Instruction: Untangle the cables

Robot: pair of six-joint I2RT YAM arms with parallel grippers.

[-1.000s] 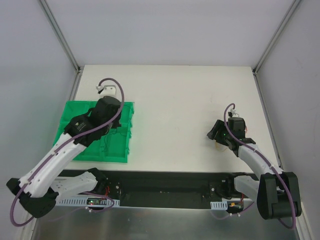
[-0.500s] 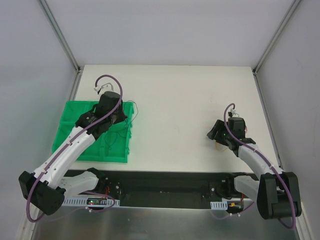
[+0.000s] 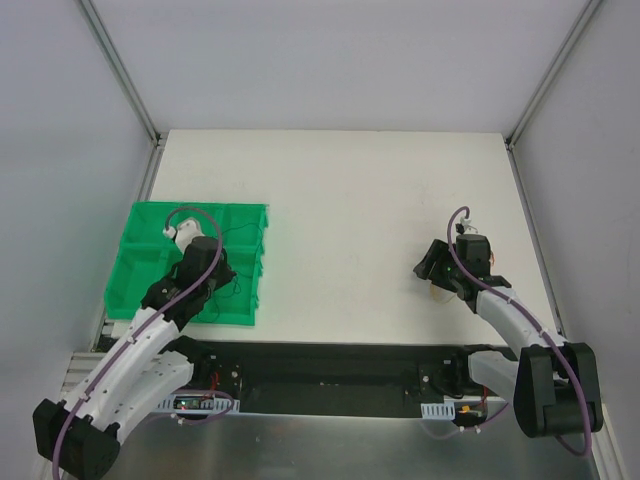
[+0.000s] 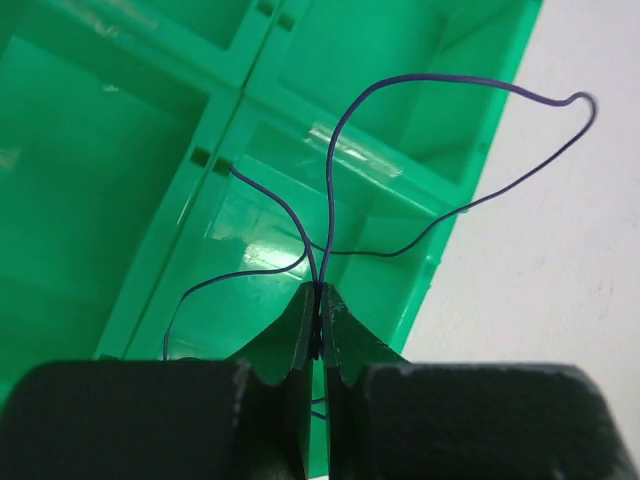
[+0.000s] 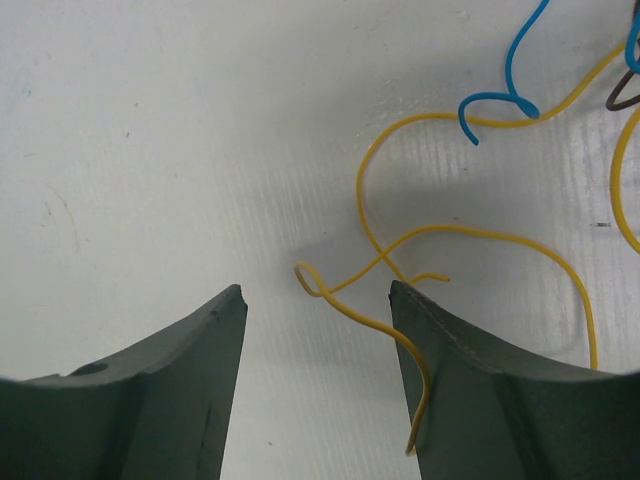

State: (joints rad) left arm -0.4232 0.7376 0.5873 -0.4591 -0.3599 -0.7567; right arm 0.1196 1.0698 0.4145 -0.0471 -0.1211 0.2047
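Left gripper [image 3: 212, 272] hangs over the green tray [image 3: 140, 215]; right gripper [image 3: 432, 272] is low over the table [image 3: 350, 200].

Left wrist: jaws pinch a purple cable [image 4: 330, 180] above the tray.

Right wrist: jaws spread, with the yellow cable [image 5: 360, 185] on the table between them and a blue cable [image 5: 510, 60] beyond.

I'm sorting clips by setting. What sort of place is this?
Probably a robot lab test cell: a white table boxed in by plain grey panels, a left arm and right arm bolted at its near edge, and the left gripper pinching a thin purple wire over a green compartment tray.
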